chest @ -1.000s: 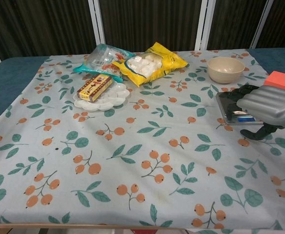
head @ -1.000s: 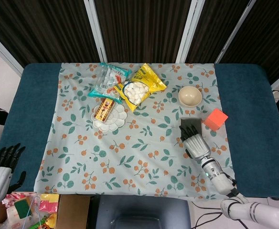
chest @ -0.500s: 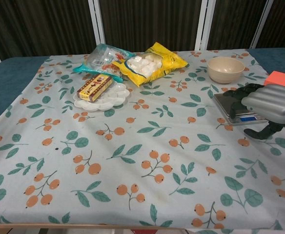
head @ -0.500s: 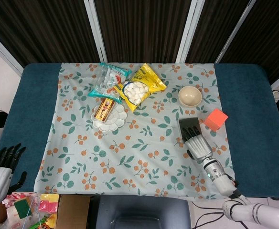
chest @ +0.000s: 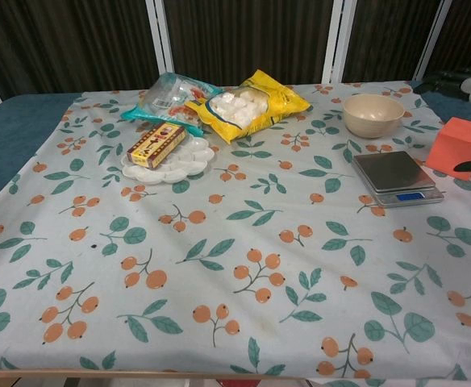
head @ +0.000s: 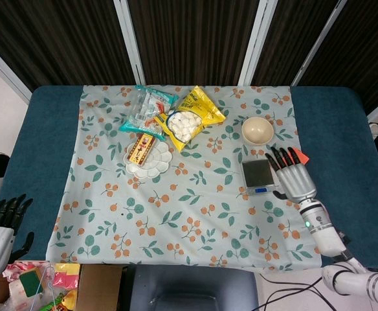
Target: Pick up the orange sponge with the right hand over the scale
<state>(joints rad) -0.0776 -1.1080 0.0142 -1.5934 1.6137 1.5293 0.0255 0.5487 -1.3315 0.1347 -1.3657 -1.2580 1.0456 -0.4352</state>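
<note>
Right hand [head: 294, 178] has its dark fingers [head: 277, 157] stretched out straight and fanned apart, not gripping anything that I can make out; from the head view they lie over the orange sponge [chest: 457, 143], so only a sliver of orange peeks out past the fingertips. In the chest view the sponge is much clearer: it sits on the floral tablecloth [chest: 243, 242] just to the right of the scale [head: 258, 176], close beside it, with a dark fingertip showing at its right edge (can't tell if it's actually touching). The scale is a flat grey one with a small blue display on its near edge, and nothing is on its platform. Just behind it is a beige bowl [head: 257, 129]. Further left on the cloth there's a yellow snack bag [head: 189, 118] with white pieces showing, overlapping a clear-and-teal packet [head: 147, 109], and in front of those a white flower-shaped plate [head: 148, 158] with a small brown box [chest: 156, 143] resting on it. The left hand [head: 0, 228] is way off at the lower left, off the table edge, dark fingers pointing up and a little apart, holding nothing.
</note>
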